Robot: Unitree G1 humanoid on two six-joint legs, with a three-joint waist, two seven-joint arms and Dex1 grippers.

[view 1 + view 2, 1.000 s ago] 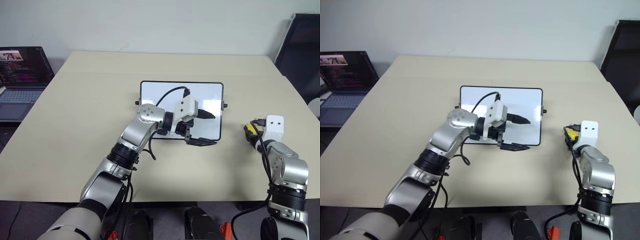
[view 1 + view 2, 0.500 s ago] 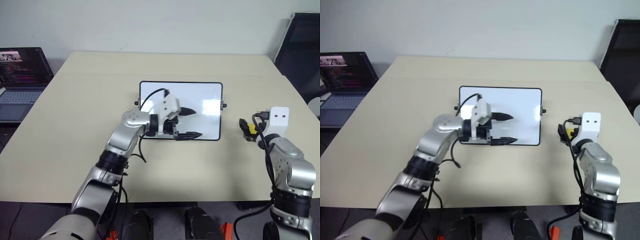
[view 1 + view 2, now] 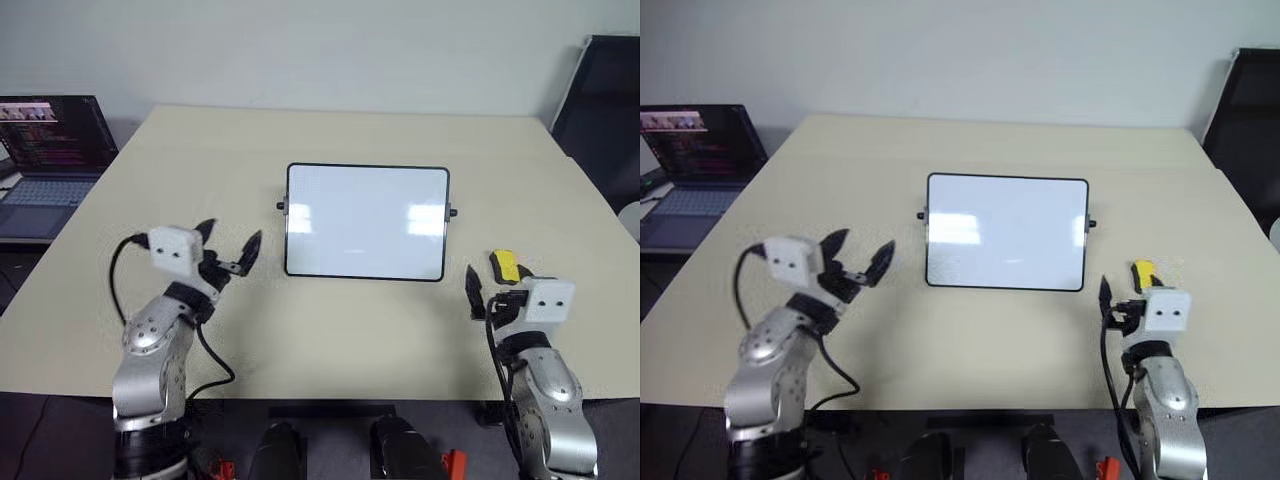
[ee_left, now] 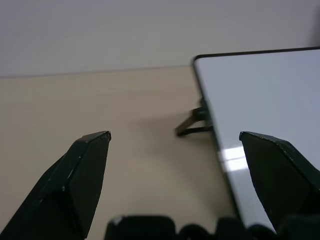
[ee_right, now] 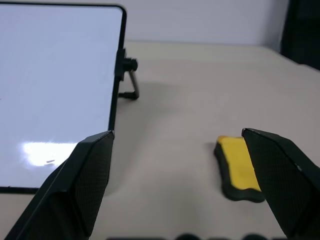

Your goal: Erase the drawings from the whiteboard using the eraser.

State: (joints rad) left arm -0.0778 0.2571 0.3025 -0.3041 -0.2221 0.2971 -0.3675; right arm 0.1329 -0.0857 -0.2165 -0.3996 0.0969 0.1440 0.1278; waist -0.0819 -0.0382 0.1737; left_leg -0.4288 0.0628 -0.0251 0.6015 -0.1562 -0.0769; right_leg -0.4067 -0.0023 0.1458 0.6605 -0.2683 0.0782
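Board (image 3: 366, 221) reads clean but for a small dark mark on its lower part; I can make out no drawings. Eraser (image 3: 505, 266) lies on the table (image 3: 330, 330), right of the board, apart from it. I judge the wiping done and the step now is parking the arms: keep both low and wide, off the board's frame and knobs. Right gripper (image 5: 182, 165) fully open, empty, eraser just ahead of it. Left gripper (image 3: 228, 250) open, empty, beside the board's left edge.

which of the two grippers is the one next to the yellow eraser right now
The right gripper, open. The eraser lies on the table beside its fingers, right of the whiteboard. The left gripper is off the board's other side.
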